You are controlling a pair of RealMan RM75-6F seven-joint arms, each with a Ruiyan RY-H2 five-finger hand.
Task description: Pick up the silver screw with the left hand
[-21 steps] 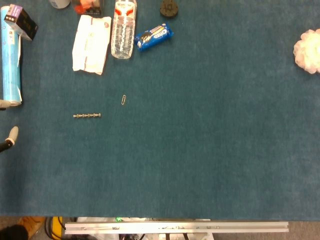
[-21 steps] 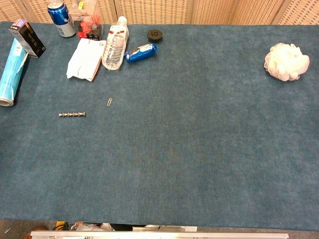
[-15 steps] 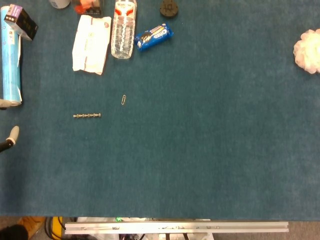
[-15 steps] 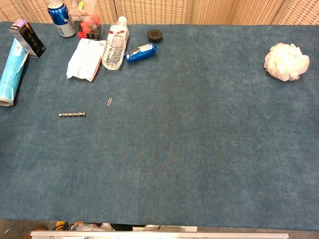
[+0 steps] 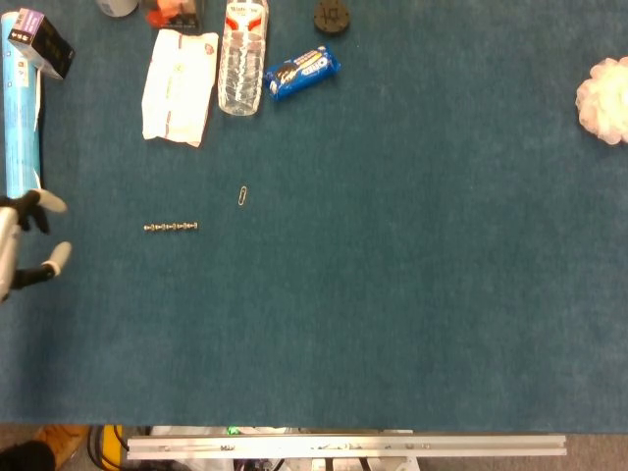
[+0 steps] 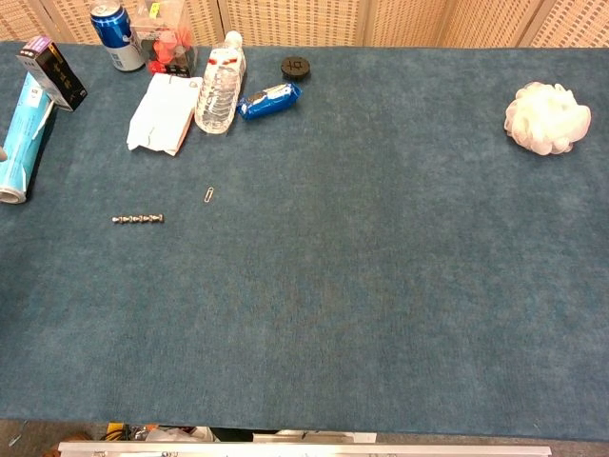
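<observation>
Left hand (image 5: 25,245) being shown at left edge, fingers spread, nothing held; silver screw (image 5: 171,227) lying well right, untouched.

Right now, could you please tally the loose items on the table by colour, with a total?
Blue: 3 – roll, can, snack pack
White: 2 – pouch, bath puff
Silver: 2 – silver screw, paperclip
Black: 2 – box, cap
Clear: 1 – water bottle
Red: 1 – container
Total: 11
</observation>
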